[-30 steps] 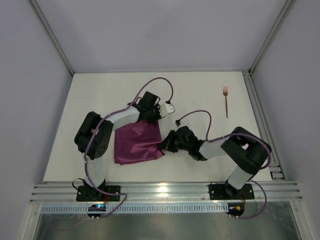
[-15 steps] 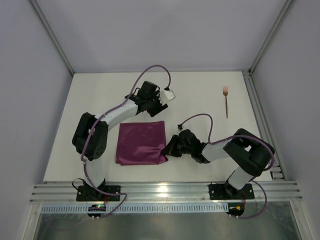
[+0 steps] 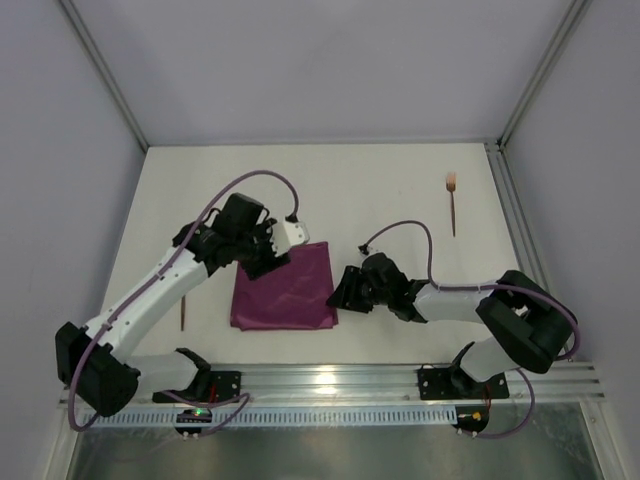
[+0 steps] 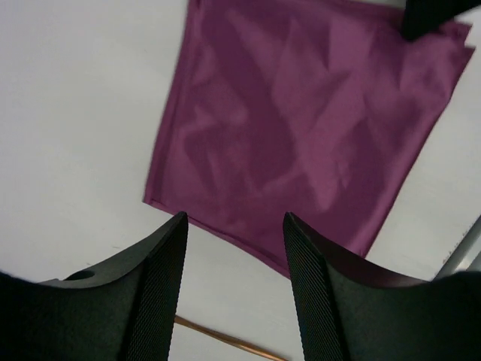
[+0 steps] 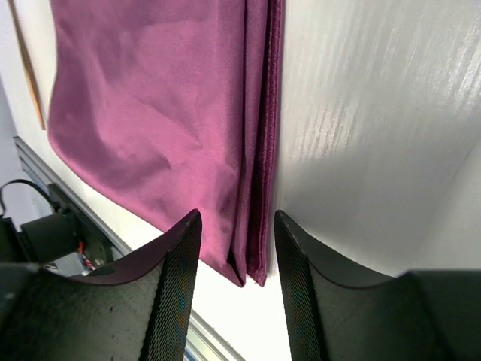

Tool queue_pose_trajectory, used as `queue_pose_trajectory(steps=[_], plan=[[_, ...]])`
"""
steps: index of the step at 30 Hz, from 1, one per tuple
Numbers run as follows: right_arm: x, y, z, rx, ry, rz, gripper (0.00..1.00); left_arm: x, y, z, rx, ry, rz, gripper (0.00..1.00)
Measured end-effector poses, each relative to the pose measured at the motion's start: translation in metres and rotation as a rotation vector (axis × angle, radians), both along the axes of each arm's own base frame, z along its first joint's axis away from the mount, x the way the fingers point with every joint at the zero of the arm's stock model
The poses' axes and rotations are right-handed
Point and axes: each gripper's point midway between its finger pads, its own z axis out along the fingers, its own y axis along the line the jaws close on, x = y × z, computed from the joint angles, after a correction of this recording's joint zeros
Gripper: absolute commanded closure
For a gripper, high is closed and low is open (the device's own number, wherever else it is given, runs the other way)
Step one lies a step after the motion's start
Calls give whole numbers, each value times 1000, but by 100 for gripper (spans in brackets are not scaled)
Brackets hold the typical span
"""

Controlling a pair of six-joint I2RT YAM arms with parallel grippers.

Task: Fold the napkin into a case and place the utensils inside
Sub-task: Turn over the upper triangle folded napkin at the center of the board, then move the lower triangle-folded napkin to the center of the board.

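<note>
The left gripper point(image 4: 234, 289) has its ribbed black fingers point(image 4: 161, 289) spread, and nothing sits between them. It hangs over the left side of the napkin point(image 4: 301, 135), clear of the cloth. The right gripper point(image 5: 237, 282) is also parted and empty. It is low at the napkin's near right corner, and in its own view the cloth's layered edge runs away between the two fingers (whether a pad brushes the fabric I cannot tell).

The napkin point(image 3: 285, 288) lies flat on the white table point(image 3: 400, 180) between the two arms, folded into a block that is nearly square, so it has no clear long axis. Its sides run roughly square to the table edges, with the near right corner reaching a little further out. It is a soft maroon-purple weave with a slight sheen and shallow creases across the top. Along the right side several layers are stacked, their edges slightly offset.

The fork point(image 3: 453, 200) is slim and copper-coloured. It lies well apart at the far right of the table, its long axis running near to far and its tines at the far end. A second utensil point(image 3: 183, 312), equally thin and coppery, lies left of the napkin on the same near-to-far line, partly hidden under the left arm.
</note>
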Motion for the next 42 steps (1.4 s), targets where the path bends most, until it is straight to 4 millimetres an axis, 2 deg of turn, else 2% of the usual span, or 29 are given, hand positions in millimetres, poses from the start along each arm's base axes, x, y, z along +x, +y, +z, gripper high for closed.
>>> queue_pose_trajectory(steps=[5,9,10,13,14,19,22,24,26,29,33,39,42], plan=[[-3,-3,-4,-61,-1,50,51,-56,46,-62,150,123,-20,42],[-6,14,-5,-72,-2,107,52,-83,69,-97,225,199,-24,41],[-7,18,-5,-69,-1,118,52,-88,71,-101,231,208,-25,41],[-10,26,-6,-59,0,137,63,-93,77,-114,243,212,-21,41],[-11,25,-7,-60,3,136,74,-93,79,-119,253,210,-20,42],[-14,18,-15,-72,22,113,89,-94,92,-143,308,194,-8,44],[-15,17,-16,-67,24,108,91,-97,96,-148,326,196,-8,44],[-15,17,-16,-59,23,104,92,-97,95,-146,320,191,-20,42],[-15,16,-16,-45,26,100,93,-99,92,-143,302,197,-37,36],[-15,14,-16,-21,35,88,93,-101,87,-139,272,199,-50,34],[-16,12,-16,-8,40,81,93,-105,88,-146,270,205,-53,33],[-14,8,-16,-2,48,76,93,-106,104,-168,336,179,-25,37],[-12,6,-16,7,57,72,93,-99,102,-166,330,145,-27,38]])
